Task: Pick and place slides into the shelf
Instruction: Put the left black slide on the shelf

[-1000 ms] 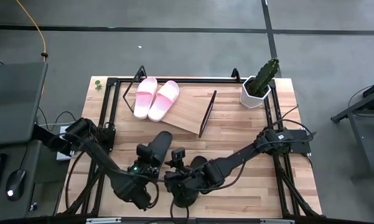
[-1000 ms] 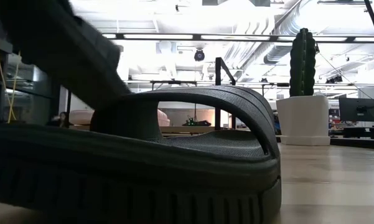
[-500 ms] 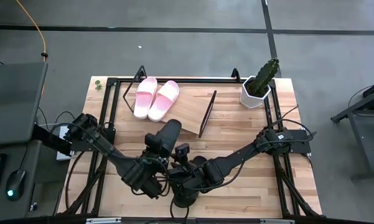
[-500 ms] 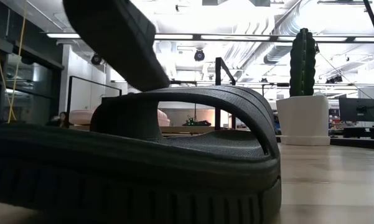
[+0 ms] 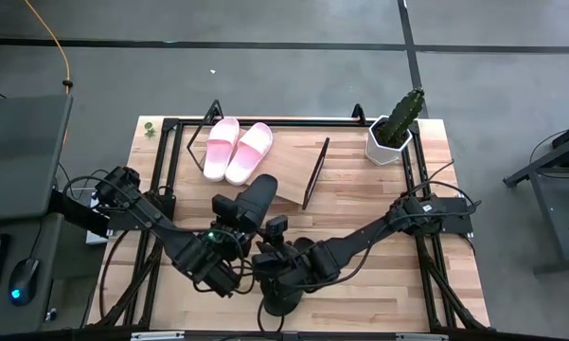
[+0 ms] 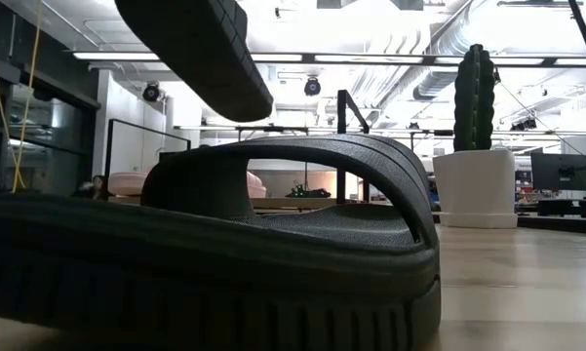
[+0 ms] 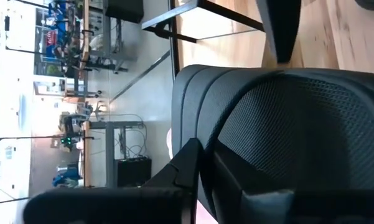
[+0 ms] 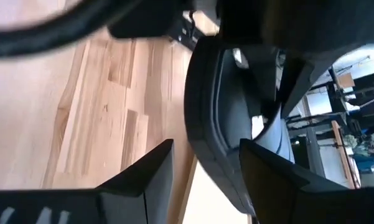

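Note:
Two pale pink slides (image 5: pixel 237 150) lie side by side on the left part of the shelf (image 5: pixel 289 172), a slanted wooden board in a black wire frame. My left gripper (image 5: pixel 229 230) is shut on one black slide (image 5: pixel 256 199), held in the air just short of the shelf's near edge; the low view shows this slide (image 6: pixel 200 49) overhead. The second black slide (image 6: pixel 224 253) rests sole-down on the table by its near edge. My right gripper (image 5: pixel 275 270) is well above the table, part open. My left gripper holds the black slide by its broad strap (image 7: pixel 249 106), at the strap's edge. One finger (image 7: pixel 188 163) lies outside the strap and the other looks to be under it. The slide is lifted clear and roughly level. My right gripper: I cannot tell whether its fingers touch the slide's rim.
A cactus in a white pot (image 5: pixel 394 131) stands at the table's far right corner. The shelf's upright wire end (image 5: pixel 314 172) rises at the board's right side. Bare board lies right of the pink slides. Both arms crowd the table's near middle.
My left gripper has risen and moved toward the table's far edge and the shelf, carrying the black slide with it. The slide is now higher, its tilt much the same. The slide on the table has stayed put.

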Controlling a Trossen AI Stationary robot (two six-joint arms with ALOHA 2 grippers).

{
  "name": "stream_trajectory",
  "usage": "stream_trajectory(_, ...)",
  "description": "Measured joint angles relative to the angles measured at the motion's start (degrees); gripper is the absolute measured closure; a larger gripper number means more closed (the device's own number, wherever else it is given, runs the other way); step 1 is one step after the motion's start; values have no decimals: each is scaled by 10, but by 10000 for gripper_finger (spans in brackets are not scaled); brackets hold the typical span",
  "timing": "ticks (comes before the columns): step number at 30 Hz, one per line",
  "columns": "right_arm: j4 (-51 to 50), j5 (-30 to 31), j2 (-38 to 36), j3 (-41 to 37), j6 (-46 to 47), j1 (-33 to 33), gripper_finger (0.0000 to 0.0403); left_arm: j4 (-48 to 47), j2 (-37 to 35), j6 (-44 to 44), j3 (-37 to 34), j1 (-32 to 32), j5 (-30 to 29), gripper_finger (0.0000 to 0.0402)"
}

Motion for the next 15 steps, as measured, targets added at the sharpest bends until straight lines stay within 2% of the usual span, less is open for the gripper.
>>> stream_trajectory(7,51,-1,0,0,-38,-1,231,0,0,-2,0,0,-9,394)
stream_trajectory(15,59,-11,0,0,-38,-2,231,0,0,-2,0,0,-15,382)
